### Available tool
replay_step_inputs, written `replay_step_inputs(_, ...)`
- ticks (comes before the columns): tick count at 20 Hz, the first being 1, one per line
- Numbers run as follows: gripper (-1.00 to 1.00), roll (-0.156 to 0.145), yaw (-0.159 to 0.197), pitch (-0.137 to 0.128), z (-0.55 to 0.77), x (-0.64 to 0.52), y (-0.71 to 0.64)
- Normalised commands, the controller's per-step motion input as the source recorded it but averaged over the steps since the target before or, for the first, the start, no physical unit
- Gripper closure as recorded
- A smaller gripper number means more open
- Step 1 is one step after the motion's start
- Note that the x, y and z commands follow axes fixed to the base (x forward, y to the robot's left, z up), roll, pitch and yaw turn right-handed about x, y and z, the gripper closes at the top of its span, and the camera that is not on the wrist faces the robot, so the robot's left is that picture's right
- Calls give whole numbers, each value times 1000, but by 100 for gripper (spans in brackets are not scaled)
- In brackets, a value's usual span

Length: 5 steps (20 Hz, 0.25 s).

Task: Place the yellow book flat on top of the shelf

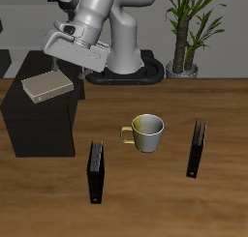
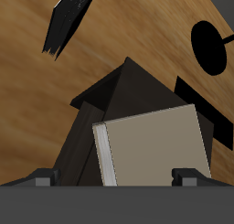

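Note:
The yellow book [image 1: 46, 84] lies flat on top of the shelf [image 1: 44, 125], a large black box at the table's side. Its tan cover faces up and its pale page edges show. My gripper [image 1: 64, 63] hovers just above and behind the book, open and holding nothing. In the wrist view the two fingertips [image 2: 41, 177] are spread apart with the book [image 2: 151, 145] below them, resting on the black shelf top [image 2: 128, 86].
A cream-yellow mug [image 1: 147, 132] stands mid-table. Two thin black books stand upright, one near the shelf [image 1: 96, 171] and one to the right of the mug [image 1: 197, 149]. One of them shows in the wrist view [image 2: 69, 22]. A potted plant [image 1: 189, 28] stands at the back.

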Motion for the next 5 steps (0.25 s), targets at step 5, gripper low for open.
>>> replay_step_inputs(5,-100,83,22,-42,84,-74,368)
